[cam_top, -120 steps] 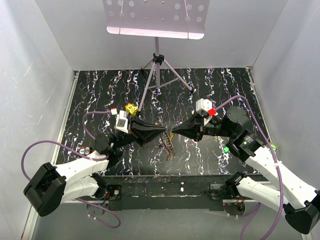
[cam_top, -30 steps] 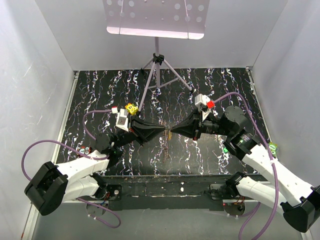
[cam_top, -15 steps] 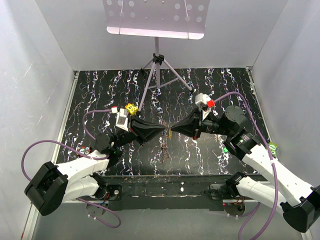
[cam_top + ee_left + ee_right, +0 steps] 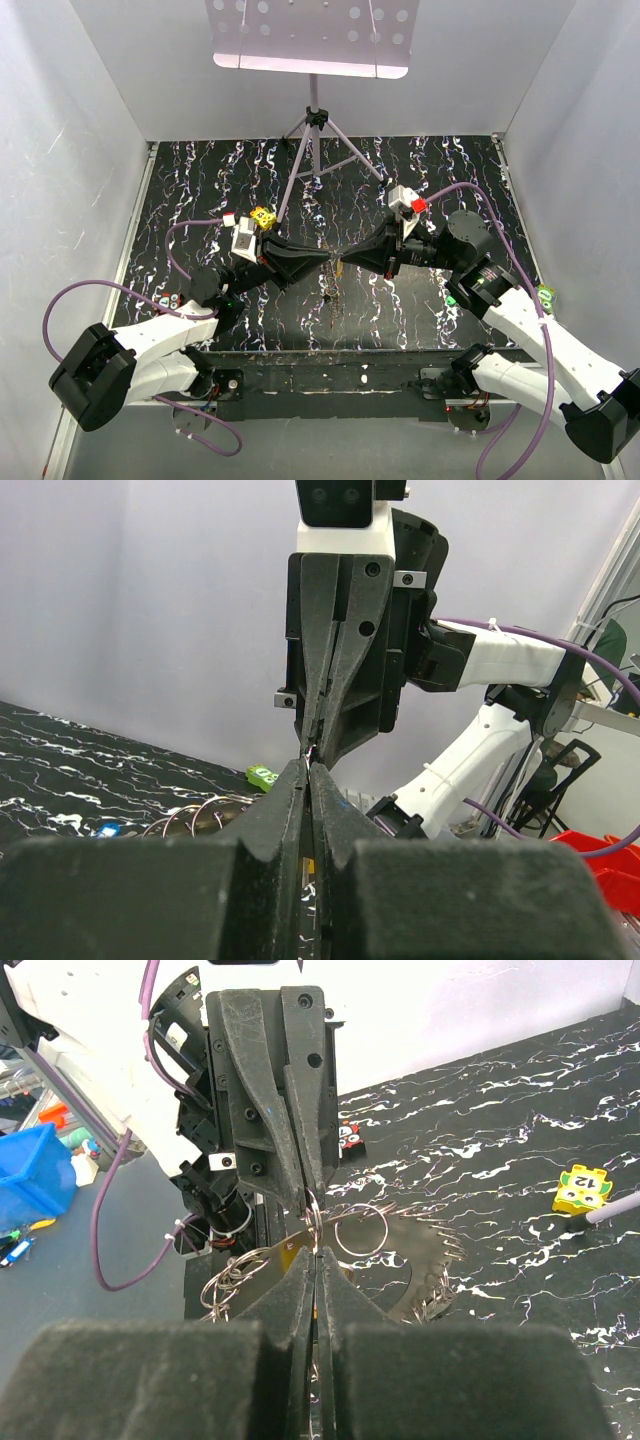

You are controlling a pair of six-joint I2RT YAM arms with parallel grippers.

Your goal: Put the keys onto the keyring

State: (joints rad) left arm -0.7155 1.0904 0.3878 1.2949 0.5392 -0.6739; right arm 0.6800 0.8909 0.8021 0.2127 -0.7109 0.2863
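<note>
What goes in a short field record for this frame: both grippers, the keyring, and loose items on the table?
left gripper: shut, pinching a wire loop of the keyring
right gripper: shut, tip to tip with the left; what it pinches cannot be told
keyring: just under the meeting tips, fringed with small metal rings
yellow cube: on the table, not held
green piece: on the table beside the right arm; too small to identify

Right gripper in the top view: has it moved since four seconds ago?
Yes, slightly. The right gripper swung its rear end up the view, toward the tripod; its tips still meet the left gripper at the keyring.
</note>
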